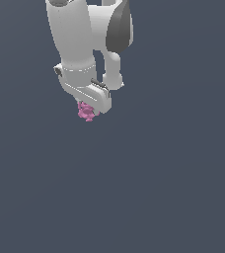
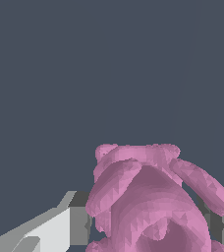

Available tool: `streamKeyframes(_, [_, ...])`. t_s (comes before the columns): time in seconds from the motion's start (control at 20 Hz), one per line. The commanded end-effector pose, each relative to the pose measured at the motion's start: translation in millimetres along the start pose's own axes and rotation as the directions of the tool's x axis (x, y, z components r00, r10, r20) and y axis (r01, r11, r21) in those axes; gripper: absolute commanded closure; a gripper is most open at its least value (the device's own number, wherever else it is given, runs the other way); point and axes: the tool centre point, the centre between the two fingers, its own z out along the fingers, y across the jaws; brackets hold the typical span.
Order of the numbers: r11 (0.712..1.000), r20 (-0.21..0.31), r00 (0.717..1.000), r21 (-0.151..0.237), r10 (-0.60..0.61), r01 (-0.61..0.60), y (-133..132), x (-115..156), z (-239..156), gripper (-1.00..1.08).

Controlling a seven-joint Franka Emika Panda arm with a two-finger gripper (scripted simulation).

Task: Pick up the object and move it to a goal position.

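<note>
The object is a small pink, knobbly, teddy-bear-like figure. In the exterior view it sits at the tip of the white gripper, in the upper left of that view, partly covered by the hand. The wrist view shows the object large and close, lying between the two grey finger pads, which press against its sides. The gripper is shut on it. The lower part of the object runs out of the wrist view.
A plain dark blue-grey ground fills the rest of both views. The white arm comes down from the upper edge of the exterior view.
</note>
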Motion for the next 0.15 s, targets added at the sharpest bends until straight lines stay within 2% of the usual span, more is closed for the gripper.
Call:
streamKeyframes(0.0, [1.0, 0.001, 1.0, -0.001, -0.001, 0.001, 0.8, 0.0, -4.6, 1.08])
streamKeyframes(0.1, [1.0, 0.001, 1.0, -0.001, -0.001, 0.001, 0.6, 0.4, -5.2, 1.08])
